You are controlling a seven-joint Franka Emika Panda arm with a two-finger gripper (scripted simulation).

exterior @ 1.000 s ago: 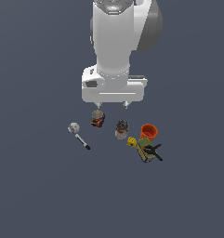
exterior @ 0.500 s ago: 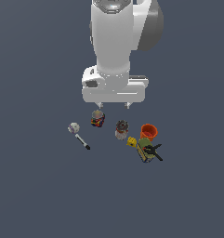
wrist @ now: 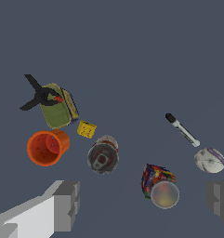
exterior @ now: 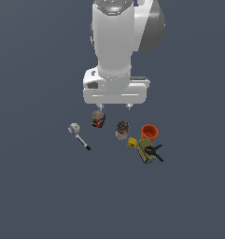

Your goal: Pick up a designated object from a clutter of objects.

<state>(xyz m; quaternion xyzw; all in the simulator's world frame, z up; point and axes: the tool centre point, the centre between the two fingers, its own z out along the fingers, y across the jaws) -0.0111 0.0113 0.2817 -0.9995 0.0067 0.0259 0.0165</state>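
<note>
The yellow piece (exterior: 131, 142) lies between can (exterior: 122, 130) and box (exterior: 146, 151).

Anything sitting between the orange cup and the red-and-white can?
Only the small yellow piece, near the edge of that gap. In the wrist view it lies apart from the orange cup and the red-and-white can, next to the green-yellow box.
</note>
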